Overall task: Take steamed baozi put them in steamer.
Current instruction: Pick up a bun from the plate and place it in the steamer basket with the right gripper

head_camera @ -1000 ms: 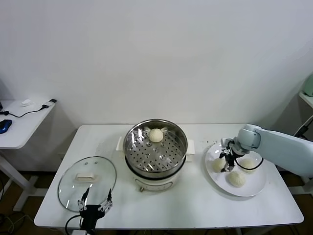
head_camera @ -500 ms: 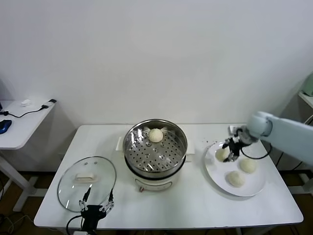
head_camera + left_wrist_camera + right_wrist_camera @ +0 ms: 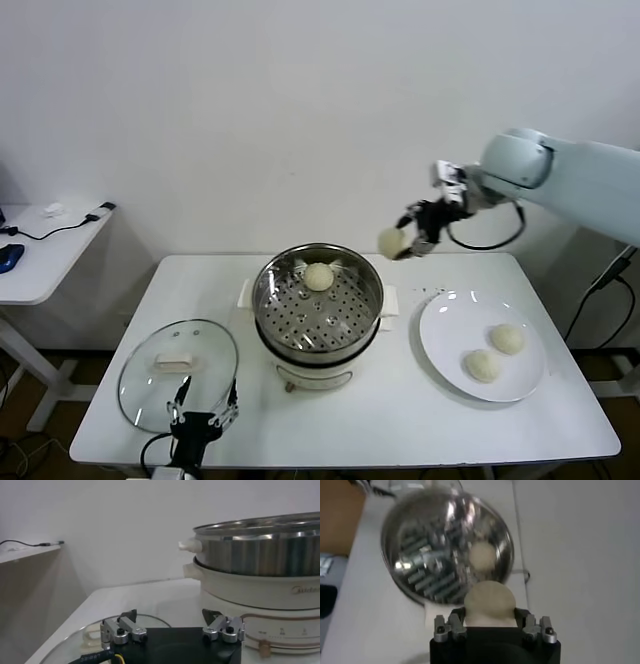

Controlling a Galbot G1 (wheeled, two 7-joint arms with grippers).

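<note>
My right gripper (image 3: 408, 241) is shut on a cream-white baozi (image 3: 391, 241) and holds it in the air above the steamer's right rim. The right wrist view shows that baozi (image 3: 489, 602) between the jaws, over the steamer (image 3: 447, 547). The shiny steel steamer (image 3: 318, 300) sits on a white electric pot at the table's middle, with one baozi (image 3: 319, 276) at the back of its perforated floor. Two baozi (image 3: 507, 338) (image 3: 484, 365) lie on the white plate (image 3: 445, 335) at the right. My left gripper (image 3: 200, 420) is open and parked at the table's front left edge.
A round glass lid (image 3: 178, 373) with a white handle lies flat at the front left, just behind my left gripper. The left wrist view shows the pot's side (image 3: 260, 590) and the lid's edge (image 3: 95, 635). A white side table (image 3: 40, 250) stands at the far left.
My right gripper closed on a baozi at the plate, lifted it and carried it up and left towards the steamer. The plate now holds two baozi. The left arm stayed put.
</note>
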